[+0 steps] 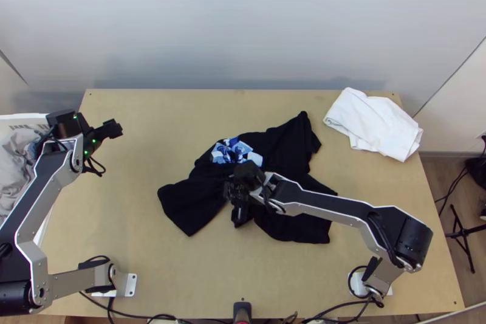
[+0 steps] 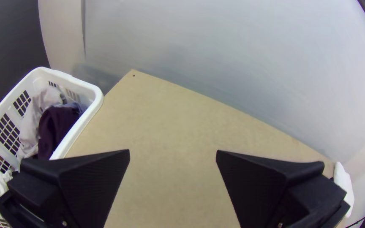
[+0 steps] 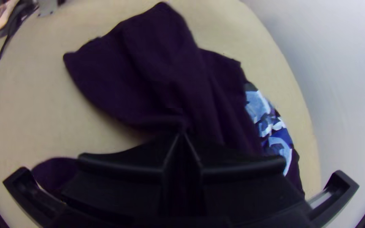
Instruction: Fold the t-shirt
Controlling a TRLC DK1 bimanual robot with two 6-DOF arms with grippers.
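The black t-shirt (image 1: 194, 193) lies bunched in the middle of the table, its blue and white print (image 1: 234, 151) showing near the far edge. My left gripper (image 1: 115, 129) stands above the table's left side, away from the shirt; in the left wrist view the fingers of this gripper (image 2: 172, 154) are wide apart with nothing between them. My right gripper (image 1: 239, 211) is at the shirt's near middle part. In the right wrist view, the right gripper (image 3: 182, 137) has its fingertips together on a fold of the dark cloth (image 3: 148, 76), beside the print (image 3: 271, 126).
A folded white cloth (image 1: 376, 123) lies at the table's far right corner. A white basket (image 2: 93, 90) with clothes stands off the table's left edge. The right forearm extends over the shirt's near right part. Cables run along the near edge.
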